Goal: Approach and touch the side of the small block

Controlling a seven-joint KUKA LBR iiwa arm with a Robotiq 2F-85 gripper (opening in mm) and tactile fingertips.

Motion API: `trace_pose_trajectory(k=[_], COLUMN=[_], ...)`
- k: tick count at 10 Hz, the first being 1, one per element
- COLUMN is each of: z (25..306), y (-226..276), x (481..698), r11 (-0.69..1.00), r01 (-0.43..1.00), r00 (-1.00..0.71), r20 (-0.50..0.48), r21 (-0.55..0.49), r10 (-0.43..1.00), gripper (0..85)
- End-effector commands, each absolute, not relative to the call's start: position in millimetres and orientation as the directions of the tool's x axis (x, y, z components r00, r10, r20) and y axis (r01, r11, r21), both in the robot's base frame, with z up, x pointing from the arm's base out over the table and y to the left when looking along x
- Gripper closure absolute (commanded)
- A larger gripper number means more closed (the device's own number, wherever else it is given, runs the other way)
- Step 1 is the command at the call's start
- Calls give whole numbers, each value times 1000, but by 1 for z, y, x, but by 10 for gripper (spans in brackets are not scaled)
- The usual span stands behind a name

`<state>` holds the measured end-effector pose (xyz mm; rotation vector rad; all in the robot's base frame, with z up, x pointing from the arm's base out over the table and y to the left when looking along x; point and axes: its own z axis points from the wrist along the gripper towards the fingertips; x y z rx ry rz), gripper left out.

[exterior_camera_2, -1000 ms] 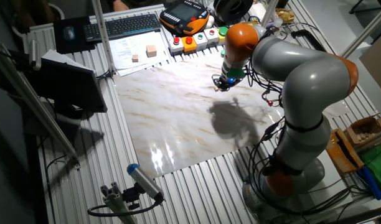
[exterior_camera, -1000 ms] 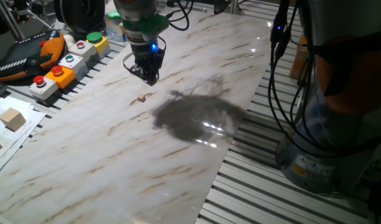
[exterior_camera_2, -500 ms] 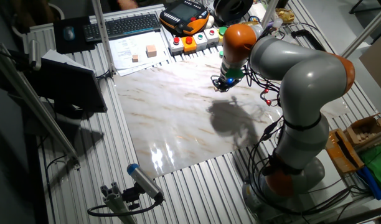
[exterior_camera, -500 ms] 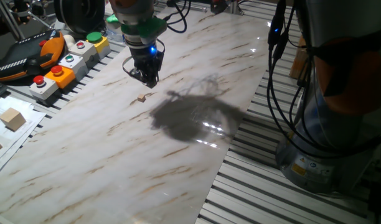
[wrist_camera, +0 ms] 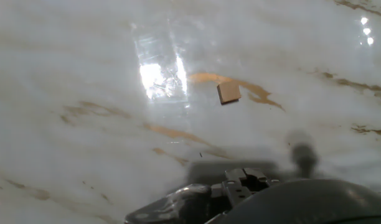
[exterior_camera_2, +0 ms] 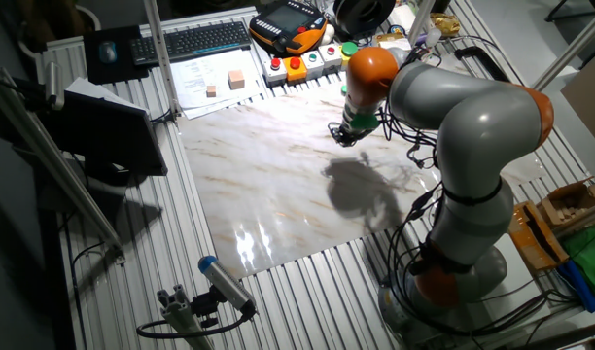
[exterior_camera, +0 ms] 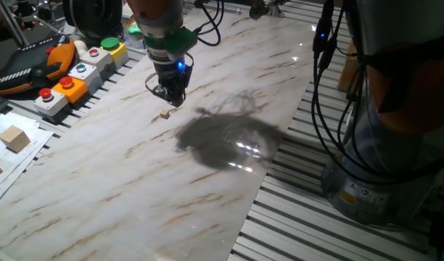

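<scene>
I hold my black two-finger gripper (exterior_camera: 169,99) in the air near the tiny light-tan wooden cube (exterior_camera: 165,114) on the white marble table (exterior_camera: 207,196). Not touching yet, I think. My fingers are closed. Next, nudge gently sideways.

Overhead light throws a broad, dark, soft-edged arm shadow across the middle of the glossy counter (exterior_camera: 99,188) in both fixed views, with bright glare patches at its lower edge. The hand view is washed out and hazy, a white reflection glaring at upper centre. Its lower edge is dark and out of focus.
</scene>
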<state>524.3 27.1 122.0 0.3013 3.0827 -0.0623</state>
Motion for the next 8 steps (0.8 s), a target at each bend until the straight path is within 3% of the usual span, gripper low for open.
trace_pose_trajectory(k=[1,8], z=[121,104], y=[27,19], x=[525,525], r11=[979,981], r01=[199,193], r00=[-979,-980], r20=[-55,-48], r21=[-44,3], r10=[196,193], gripper=[843,843])
